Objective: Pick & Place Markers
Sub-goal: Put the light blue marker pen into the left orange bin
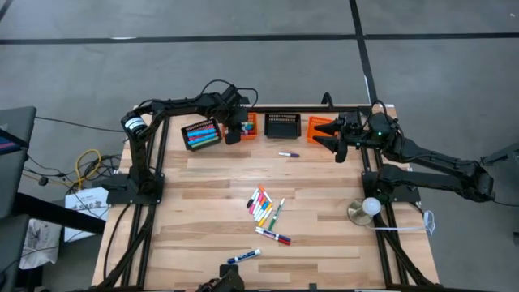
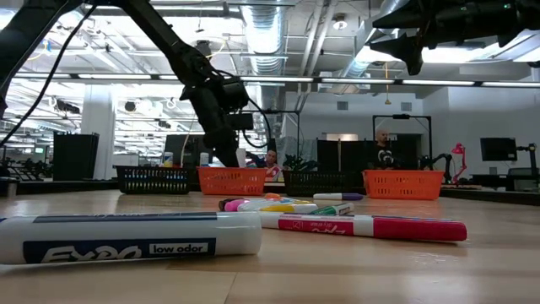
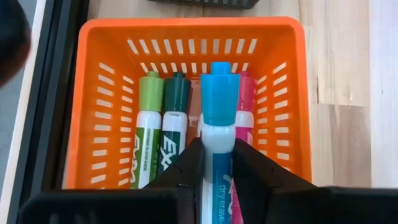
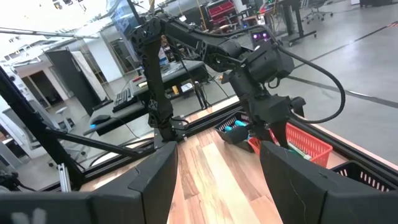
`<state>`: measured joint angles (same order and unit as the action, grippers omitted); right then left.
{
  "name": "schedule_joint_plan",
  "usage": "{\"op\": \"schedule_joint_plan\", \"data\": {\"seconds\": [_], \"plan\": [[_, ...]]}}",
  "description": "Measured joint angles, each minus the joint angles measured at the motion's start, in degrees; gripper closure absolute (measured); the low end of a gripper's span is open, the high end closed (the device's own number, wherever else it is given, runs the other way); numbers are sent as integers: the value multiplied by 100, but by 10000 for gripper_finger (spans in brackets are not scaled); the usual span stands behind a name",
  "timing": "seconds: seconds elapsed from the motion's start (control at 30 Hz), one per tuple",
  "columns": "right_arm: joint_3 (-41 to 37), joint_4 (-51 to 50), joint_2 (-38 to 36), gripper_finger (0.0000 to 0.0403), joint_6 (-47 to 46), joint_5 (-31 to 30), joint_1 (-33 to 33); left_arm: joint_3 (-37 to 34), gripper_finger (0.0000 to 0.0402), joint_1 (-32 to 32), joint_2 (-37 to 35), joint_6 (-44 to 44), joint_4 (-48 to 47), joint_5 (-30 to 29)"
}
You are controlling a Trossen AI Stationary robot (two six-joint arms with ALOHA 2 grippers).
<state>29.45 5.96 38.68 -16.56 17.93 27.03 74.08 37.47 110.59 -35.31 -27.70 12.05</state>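
**Four cameras, one counter**

Your high view looks straight down on the whole wooden counter [image 1: 211, 186] and both arms. Your low view sits at counter height, very close to a white-barrelled marker [image 2: 126, 238], facing level across to the row of baskets and the room beyond. Your left wrist view stares closely down into an orange basket [image 3: 99, 81]. Your right wrist view looks across the counter at the left arm [image 4: 261, 68], which the high and low views share.

table [image 1: 203, 186] | wood | markers [image 1: 266, 209] loose | four baskets [image 1: 282, 125] at rear
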Motion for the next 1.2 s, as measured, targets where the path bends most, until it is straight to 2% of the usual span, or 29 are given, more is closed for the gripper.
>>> {"op": "schedule_joint_plan", "data": {"seconds": [0.2,1.2], "plan": [[0,0,0,184,0,-1,0,0,325,0,0,-14,38,-1],[1,0,0,184,0,0,0,0,319,0,0,-48,360,-133]]}}
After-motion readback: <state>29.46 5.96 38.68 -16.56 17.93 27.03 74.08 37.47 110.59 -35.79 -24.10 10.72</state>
